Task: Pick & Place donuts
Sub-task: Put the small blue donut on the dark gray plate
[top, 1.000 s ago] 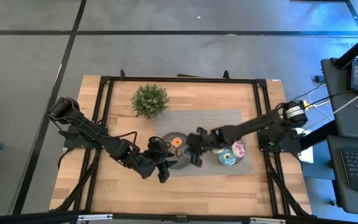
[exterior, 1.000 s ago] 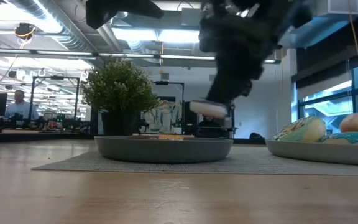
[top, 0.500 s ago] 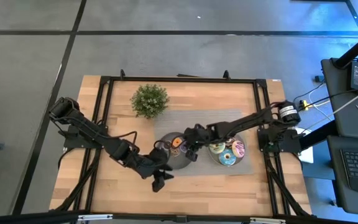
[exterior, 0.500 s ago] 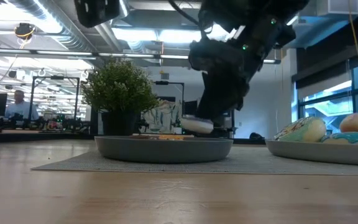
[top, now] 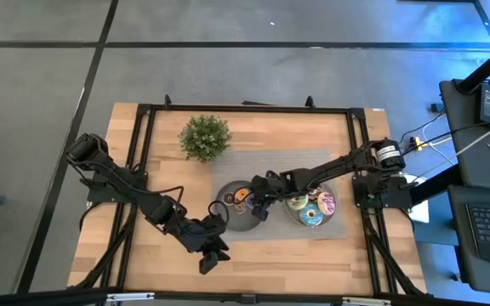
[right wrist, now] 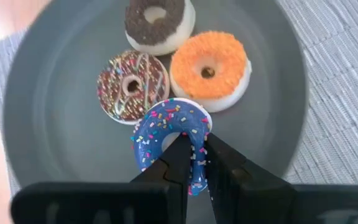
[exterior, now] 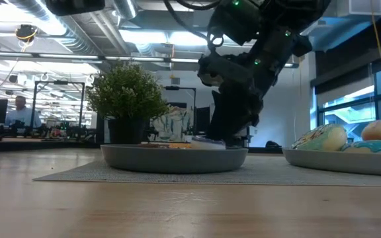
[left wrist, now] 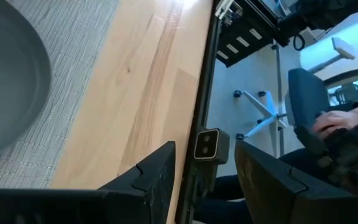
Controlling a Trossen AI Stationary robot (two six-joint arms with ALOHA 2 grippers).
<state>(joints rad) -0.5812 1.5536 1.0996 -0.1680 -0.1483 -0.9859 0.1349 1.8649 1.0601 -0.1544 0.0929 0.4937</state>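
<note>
Wooden planks form the bench (top: 168,161), on which a grey woven mat (top: 266,161) is spread, with a small potted plant (top: 204,136) at its far left corner. On the mat a dark grey plate (top: 225,194) is seen left of a second dark grey plate (top: 292,214).

The right hand (top: 259,204) is stretched over the plate, low above its middle. In the right wrist view its fingers (right wrist: 178,163) are seen closed narrowly on the blue donut (right wrist: 166,132), one finger passing through the hole and the other outside the rim; the ring is held tilted, its raised edge just beside the orange donut (right wrist: 210,70) and the chocolate sprinkled donut (right wrist: 132,86). Whether it touches the plate floor cannot be told. A dark brown donut (right wrist: 158,23) is seen lying farther along the plate.

On the second plate, the remaining donuts (top: 313,207) are gathered, a pink one and a pale green one among them.

The left hand (top: 211,257) is held over bare wood near the front edge, well apart from the plate; in the left wrist view its fingers (left wrist: 157,174) are partly open with nothing between them. Beyond the bench edge a seated person (left wrist: 340,134) is visible.
</note>
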